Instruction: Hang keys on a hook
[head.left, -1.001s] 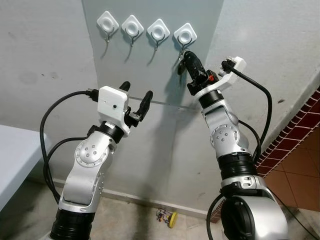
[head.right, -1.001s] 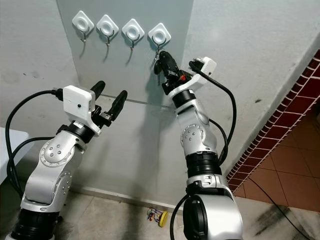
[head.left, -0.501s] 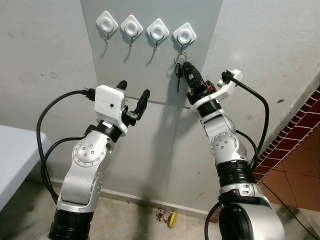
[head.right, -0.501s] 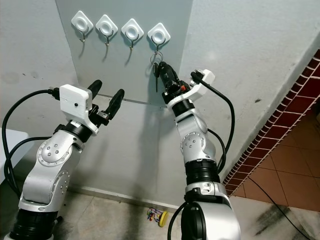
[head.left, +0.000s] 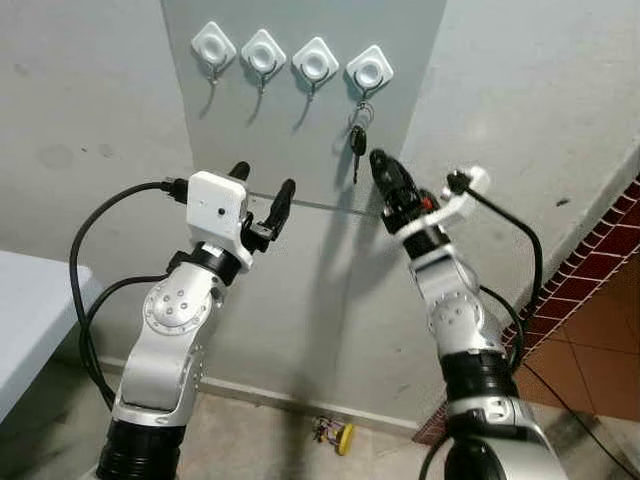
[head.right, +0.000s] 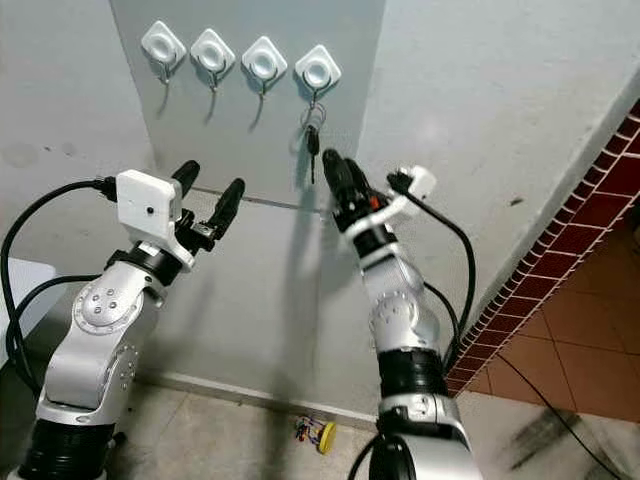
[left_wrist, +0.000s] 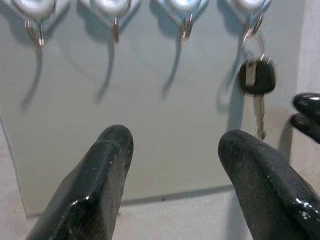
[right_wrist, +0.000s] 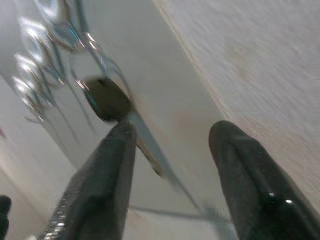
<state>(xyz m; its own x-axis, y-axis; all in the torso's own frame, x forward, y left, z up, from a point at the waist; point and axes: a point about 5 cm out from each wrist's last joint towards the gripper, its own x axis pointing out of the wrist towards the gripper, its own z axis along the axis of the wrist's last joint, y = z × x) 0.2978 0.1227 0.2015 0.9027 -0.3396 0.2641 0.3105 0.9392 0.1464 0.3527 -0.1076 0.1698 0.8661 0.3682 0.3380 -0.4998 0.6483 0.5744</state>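
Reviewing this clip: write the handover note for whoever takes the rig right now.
Right gripper: open, holding nothing, just below and to the right of the keys.
Left gripper: open, holding nothing, raised in front of the grey panel.
Keys: hanging free on the rightmost hook of the four.
Done: keys hung and released.
Left: pull the right arm clear without brushing the keys.

Both head views look forward and slightly down from above the arms at the grey panel (head.left: 300, 120), taking in its four hooks (head.left: 291, 62) and the floor (head.right: 250, 440) below; the right eye sits a little rightward. The left wrist camera faces the panel squarely past the left claw (left_wrist: 172, 165), near the hooks. The right wrist camera, tilted, looks up along the right claw (right_wrist: 172, 165), very close to the keys (right_wrist: 107, 100); both wrist views share them
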